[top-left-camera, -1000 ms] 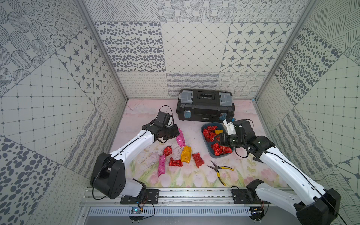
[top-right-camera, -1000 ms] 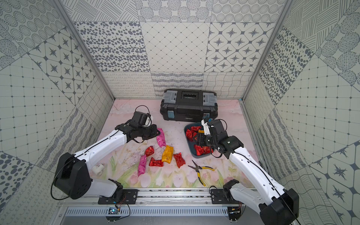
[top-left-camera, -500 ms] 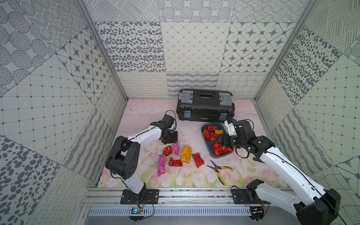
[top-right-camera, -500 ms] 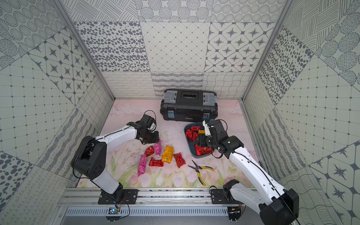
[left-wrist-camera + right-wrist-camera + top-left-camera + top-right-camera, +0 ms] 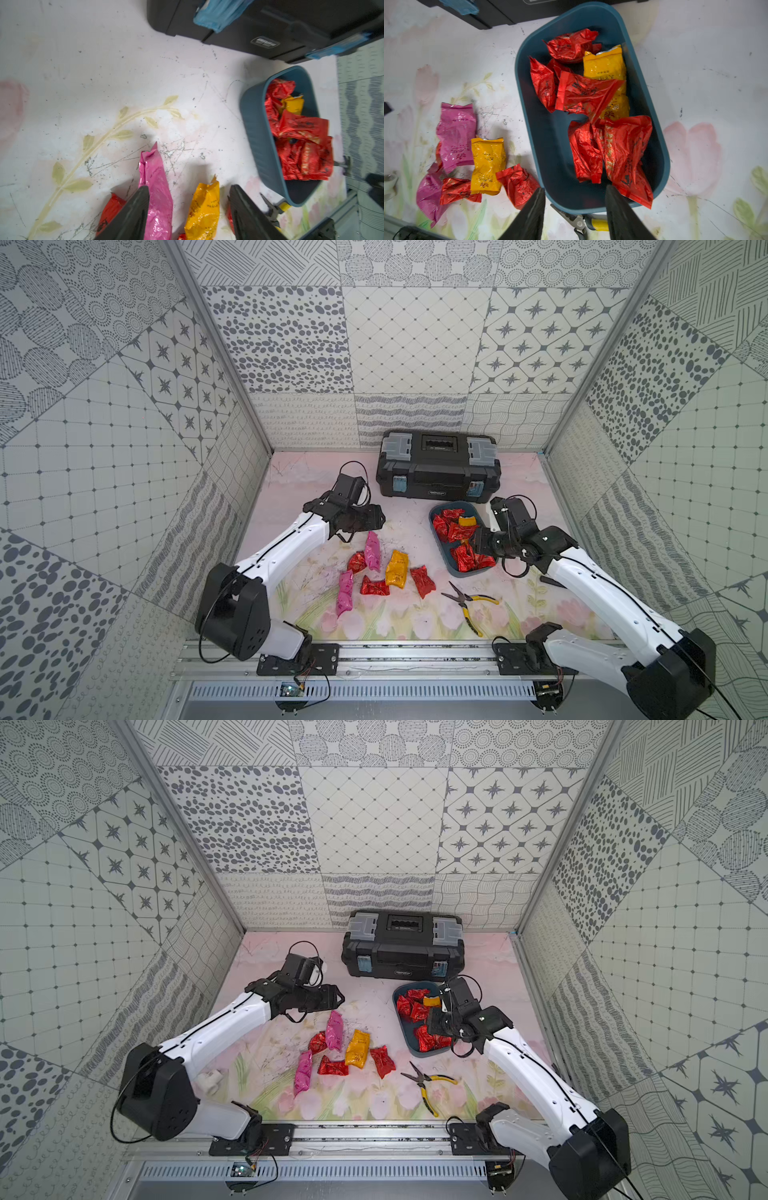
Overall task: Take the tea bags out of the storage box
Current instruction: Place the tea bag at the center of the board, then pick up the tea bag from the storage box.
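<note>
Over box (image 5: 550, 149), end effector (image 5: 575, 189) parted, seemingly empty

The left arm (image 5: 291, 551) and the right arm (image 5: 602, 597) are built the same way. Their long links have smooth, rounded white shells, and the joints between them are matte black. At each shoulder sits a big black housing (image 5: 232, 620), round like a drum, with some small holes on its flat face. A thin black cable (image 5: 274, 544) runs along the white shell, and near the wrist another cable makes a loose loop (image 5: 353, 462). Each arm stands on a black base plate (image 5: 297, 659) with small screws, fixed on a silver rail (image 5: 415, 655). The left gripper (image 5: 189, 187) and the right gripper (image 5: 575, 188) have black fingers (image 5: 529, 216), which narrow toward the tip and look slightly rough
</note>
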